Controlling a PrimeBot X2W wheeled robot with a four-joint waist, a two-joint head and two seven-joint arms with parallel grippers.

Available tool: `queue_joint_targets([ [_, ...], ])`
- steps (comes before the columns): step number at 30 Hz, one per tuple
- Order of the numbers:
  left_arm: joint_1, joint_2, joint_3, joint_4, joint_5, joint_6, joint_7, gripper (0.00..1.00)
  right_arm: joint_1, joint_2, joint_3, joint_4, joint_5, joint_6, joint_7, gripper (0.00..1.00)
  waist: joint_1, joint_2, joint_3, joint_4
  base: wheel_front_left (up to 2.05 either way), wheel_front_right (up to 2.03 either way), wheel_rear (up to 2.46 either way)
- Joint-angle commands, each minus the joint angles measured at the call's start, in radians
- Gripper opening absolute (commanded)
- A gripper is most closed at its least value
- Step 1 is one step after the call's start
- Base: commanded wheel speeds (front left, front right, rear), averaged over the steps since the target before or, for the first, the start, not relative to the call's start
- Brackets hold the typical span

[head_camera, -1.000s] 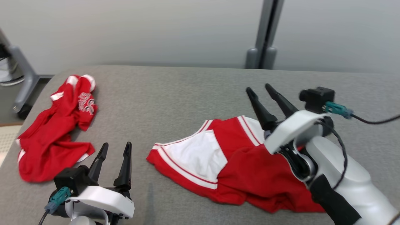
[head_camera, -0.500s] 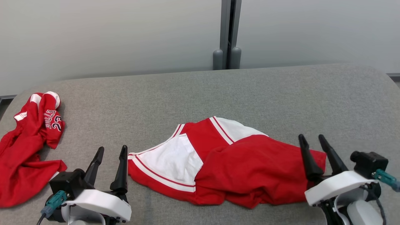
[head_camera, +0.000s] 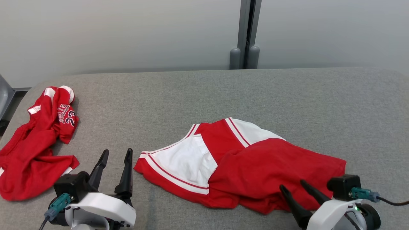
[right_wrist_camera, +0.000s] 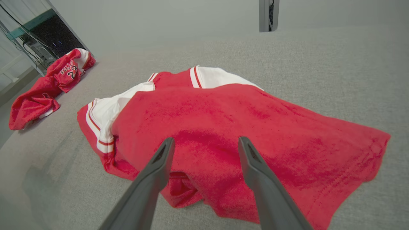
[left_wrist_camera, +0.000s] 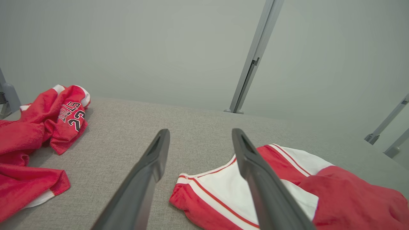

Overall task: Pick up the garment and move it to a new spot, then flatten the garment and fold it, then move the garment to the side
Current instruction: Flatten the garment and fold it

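**Head view.** The left gripper [head_camera: 117,151] sits low at the near left, fingers pointing away from the robot, jaws apart and holding nothing. The right gripper [head_camera: 291,184] sits low at the near right, fingers slanting forward and to the left, jaws apart and holding nothing. The garment [head_camera: 255,166] lies on the grey table [head_camera: 191,95] between the two grippers. Its long axis runs left to right. Its white, striped end lies just right of the left gripper. Its plain red end lies just ahead of the right gripper. A second red garment [head_camera: 32,159] lies crumpled well to the left of the left gripper.

**Left wrist view.** The left gripper [left_wrist_camera: 200,131] is spread wide above bare table. The garment [left_wrist_camera: 335,198] lies behind and to the right of its right finger. The second red garment [left_wrist_camera: 32,127] lies to its left.

**Right wrist view.** The right gripper [right_wrist_camera: 206,139] is spread wide, its fingertips over the garment [right_wrist_camera: 239,111]. Contact cannot be told. The striped end points away to the left.
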Motion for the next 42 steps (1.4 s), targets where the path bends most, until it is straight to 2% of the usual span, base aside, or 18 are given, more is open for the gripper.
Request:
queue_joint_targets([
  [1, -0.009, 0.003, 0.001, 0.002, -0.004, -0.006, -0.004, 1.0, 0.025, -0.016, 0.0, -0.015, 0.006, 0.0, 0.037, 1.0, 0.0, 0.0, 0.001, 0.007, 0.0, 0.0, 0.0],
  [4, -0.011, 0.002, 0.0, 0.005, -0.006, -0.005, -0.006, 1.0, 0.065, -0.012, -0.008, -0.035, 0.013, 0.0, 0.137, 1.0, 0.0, 0.0, 0.005, 0.014, 0.0, 0.0, 0.0],
  [7, -0.018, 0.003, -0.002, 0.005, -0.006, -0.008, -0.006, 1.0, 0.079, 0.001, -0.026, -0.037, -0.029, 0.0, 0.201, 1.0, 0.0, 0.0, 0.013, 0.022, 0.0, 0.0, 0.0],
  [14, -0.037, 0.008, -0.002, 0.005, -0.008, -0.015, -0.005, 1.0, 0.024, 0.059, -0.064, 0.056, -0.128, 0.0, 0.241, 1.0, 0.0, 0.0, 0.048, 0.042, 0.0, 0.0, 0.0],
  [19, -0.049, 0.003, -0.008, 0.016, -0.009, -0.024, -0.008, 1.0, -0.029, 0.082, -0.111, 0.149, -0.192, 0.0, 0.204, 1.0, 0.0, 0.0, 0.066, 0.061, 0.0, 0.0, 0.0],
  [20, -0.049, 0.003, -0.008, 0.019, -0.008, -0.025, -0.009, 1.0, -0.034, 0.084, -0.114, 0.163, -0.199, 0.0, 0.194, 0.76, 0.0, 0.0, 0.067, 0.066, 0.0, 0.0, 0.0],
  [21, -0.05, 0.002, -0.009, 0.022, -0.009, -0.025, -0.008, 1.0, -0.042, 0.086, -0.117, 0.171, -0.203, 0.0, 0.184, 0.25, 0.0, 0.0, 0.068, 0.07, 0.0, 0.0, 0.0],
  [22, -0.05, 0.002, -0.009, 0.022, -0.009, -0.025, -0.008, 1.0, -0.042, 0.086, -0.117, 0.171, -0.203, 0.0, 0.184, 0.25, 0.0, 0.0, 0.068, 0.07, 0.0, 0.0, 0.0],
  [23, -0.051, 0.003, -0.009, 0.026, -0.01, -0.027, -0.011, 1.0, -0.048, 0.088, -0.129, 0.174, -0.221, 0.0, 0.174, 0.0, 0.0, 0.0, 0.068, 0.076, 0.0, 0.0, 0.0],
  [26, -0.051, 0.002, -0.009, 0.028, -0.01, -0.027, -0.012, 1.0, -0.055, 0.09, -0.145, 0.153, -0.238, 0.0, 0.173, 0.0, 0.0, 0.0, 0.068, 0.081, 0.0, 0.0, 0.0],
  [30, -0.047, 0.0, -0.012, 0.028, -0.011, -0.027, -0.014, 1.0, -0.076, 0.085, -0.168, 0.055, -0.273, 0.0, 0.209, 0.0, 0.0, 0.0, 0.075, 0.088, 0.0, 0.0, 0.0],
  [36, -0.074, -0.005, -0.017, 0.026, -0.013, -0.037, -0.014, 1.0, -0.198, 0.025, -0.184, -0.079, -0.273, 0.0, 0.316, 0.0, 0.0, 0.0, 0.123, 0.108, 0.0, 0.0, 0.0],
  [40, -0.092, -0.009, -0.017, 0.036, -0.016, -0.047, -0.017, 1.0, -0.3, -0.02, -0.192, -0.064, -0.23, 0.0, 0.412, 0.0, 0.0, 0.0, 0.161, 0.133, 0.0, 0.0, 0.0],
  [42, -0.108, -0.014, -0.018, 0.045, -0.018, -0.055, -0.021, 1.0, -0.381, -0.073, -0.184, -0.018, -0.19, 0.0, 0.475, 0.0, 0.0, 0.0, 0.185, 0.153, 0.0, 0.0, 0.0],
])
